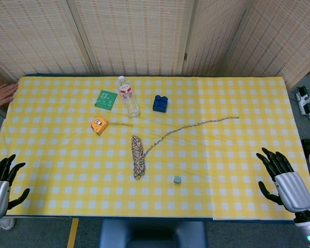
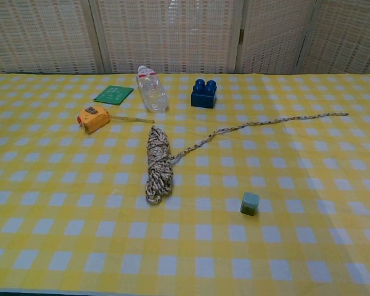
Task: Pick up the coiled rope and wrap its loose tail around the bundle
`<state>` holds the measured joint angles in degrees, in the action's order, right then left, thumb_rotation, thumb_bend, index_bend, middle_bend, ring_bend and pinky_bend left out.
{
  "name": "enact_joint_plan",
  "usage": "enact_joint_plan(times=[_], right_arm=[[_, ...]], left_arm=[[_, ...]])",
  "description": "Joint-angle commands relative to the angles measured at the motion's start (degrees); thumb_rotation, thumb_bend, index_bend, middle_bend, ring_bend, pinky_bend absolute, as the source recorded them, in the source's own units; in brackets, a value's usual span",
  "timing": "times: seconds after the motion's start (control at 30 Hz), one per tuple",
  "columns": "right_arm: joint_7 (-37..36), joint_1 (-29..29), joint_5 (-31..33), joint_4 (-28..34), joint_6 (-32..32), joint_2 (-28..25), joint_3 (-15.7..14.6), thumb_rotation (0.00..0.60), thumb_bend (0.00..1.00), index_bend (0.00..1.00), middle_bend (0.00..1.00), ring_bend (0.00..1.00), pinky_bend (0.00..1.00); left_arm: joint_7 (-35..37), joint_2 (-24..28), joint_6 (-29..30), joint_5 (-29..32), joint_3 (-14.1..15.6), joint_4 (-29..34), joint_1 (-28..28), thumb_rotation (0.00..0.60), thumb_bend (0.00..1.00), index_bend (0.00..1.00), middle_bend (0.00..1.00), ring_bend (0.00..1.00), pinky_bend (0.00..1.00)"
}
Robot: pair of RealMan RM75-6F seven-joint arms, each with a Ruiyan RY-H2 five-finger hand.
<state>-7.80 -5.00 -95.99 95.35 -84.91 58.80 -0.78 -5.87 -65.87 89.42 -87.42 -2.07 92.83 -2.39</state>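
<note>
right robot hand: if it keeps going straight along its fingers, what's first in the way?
Looks free. The right robot hand points up and left; only bare checked tablecloth lies ahead until the rope tail, well up the table. Height is unclear.

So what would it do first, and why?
Probably bring the left hand in toward the coiled rope: both hands hover open at the table's edges, the right hand too, and the rope lies untouched, its tail stretched out rightward.

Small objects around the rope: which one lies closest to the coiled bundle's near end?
The small grey-green cube, just right of the rope bundle's near end. The orange tape measure, bottle and blue brick sit beyond its far end.
</note>
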Motion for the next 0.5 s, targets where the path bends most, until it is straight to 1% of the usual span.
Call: enact_joint_plan(times=[0.03,0.27,0.5], right_arm=[[0.89,-0.02,0.61,-0.36,-0.47,0.55,0.57,0.6,0.5,0.0,0.01,0.06,0.0],[3.02,0.33,0.73,-0.78,-1.54,1.44,0.87,0.6,0.5,0.0,0.01,0.06,0.0],[1.5,1.23,1.05,-2.04,-2.74,1.86,0.56,0.6,0.5,0.0,0.01,0.06,0.0]], left_arm=[[-0.01,-0.22,-0.4,0.57,-0.24,-0.29,-0.14,0.6,0.3,0.24,0.08,0.08,0.0],[-0.27,-0.28,-0.06,0.44,-0.37,-0.1,-0.1,0.6,0.3,0.24,0.09,0.09,0.0],[0.62,-0.27,-0.5,-1.3,-0.15,-0.09,-0.91,0.6,0.29,0.26,0.11,0.1,0.0]])
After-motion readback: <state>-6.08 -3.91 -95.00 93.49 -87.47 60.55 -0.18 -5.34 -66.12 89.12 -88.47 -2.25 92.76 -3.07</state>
